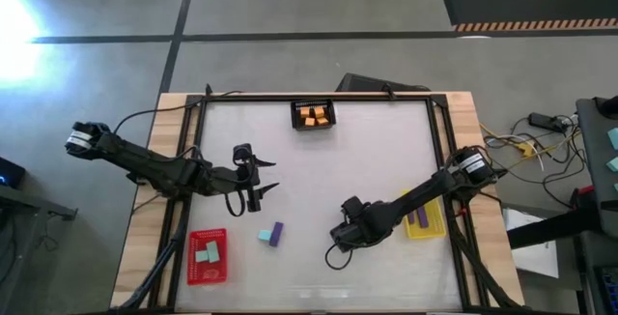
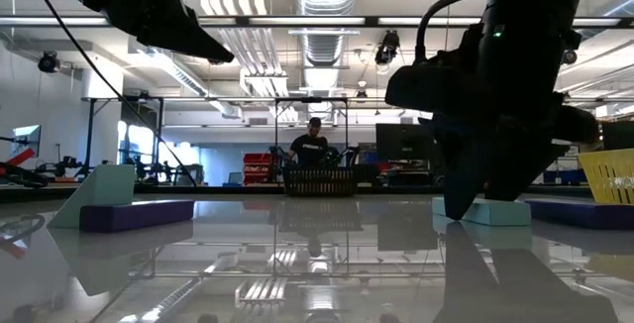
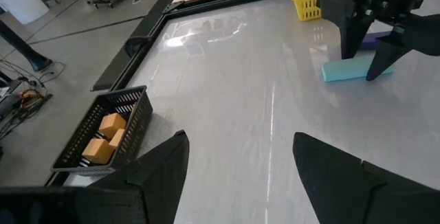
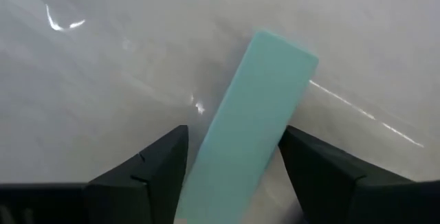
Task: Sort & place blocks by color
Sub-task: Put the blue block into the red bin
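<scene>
Right gripper point(image 4: 234, 162) is lowered over a long teal block point(image 4: 258, 121) lying flat on the glossy counter point(image 1: 386, 160), near the yellow tray point(image 1: 432, 226); its fingers are spread to either side of the block, not yet clamped. The block is judged light, rigid and smooth-faced, so it is best taken across its narrow width near mid-length, since it may slide on the slick surface. Left gripper point(image 3: 237, 159) is held apart, empty, above the counter.
</scene>
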`<state>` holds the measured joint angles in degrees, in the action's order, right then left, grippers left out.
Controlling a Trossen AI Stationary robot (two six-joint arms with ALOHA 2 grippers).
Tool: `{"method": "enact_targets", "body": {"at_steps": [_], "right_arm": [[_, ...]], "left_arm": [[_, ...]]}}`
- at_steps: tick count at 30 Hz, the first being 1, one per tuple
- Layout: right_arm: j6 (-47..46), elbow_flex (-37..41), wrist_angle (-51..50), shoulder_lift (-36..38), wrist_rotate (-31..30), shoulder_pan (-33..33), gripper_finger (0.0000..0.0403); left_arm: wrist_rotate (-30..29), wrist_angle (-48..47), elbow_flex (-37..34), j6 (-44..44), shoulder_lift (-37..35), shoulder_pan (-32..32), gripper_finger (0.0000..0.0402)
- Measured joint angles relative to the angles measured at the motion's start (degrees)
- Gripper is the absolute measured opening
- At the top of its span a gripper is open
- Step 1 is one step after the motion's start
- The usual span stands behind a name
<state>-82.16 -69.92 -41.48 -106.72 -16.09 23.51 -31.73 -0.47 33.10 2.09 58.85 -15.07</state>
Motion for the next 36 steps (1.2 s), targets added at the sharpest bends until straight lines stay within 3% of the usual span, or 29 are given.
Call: {"method": "enact_targets", "body": {"at_steps": [15,28,36], "right_arm": [[2.4,3.4,3.3,-0.1,-1.5,-0.2,0.0121],[12.8,2.1,3.2,3.6,-2.5,0.4,0.0128],[26.0,4.2,4.2,10.5,-12.4,1.0,0.0123]], "left_arm": [[0.0,0.0,0.0,0.0,0.0,0.0,0.0244],[0.0,5.3,0.0,-0.2,0.0,0.0,0.0244],[4.0,13.9,0.0,-2.1,0.2,-1.7,0.0244]]}}
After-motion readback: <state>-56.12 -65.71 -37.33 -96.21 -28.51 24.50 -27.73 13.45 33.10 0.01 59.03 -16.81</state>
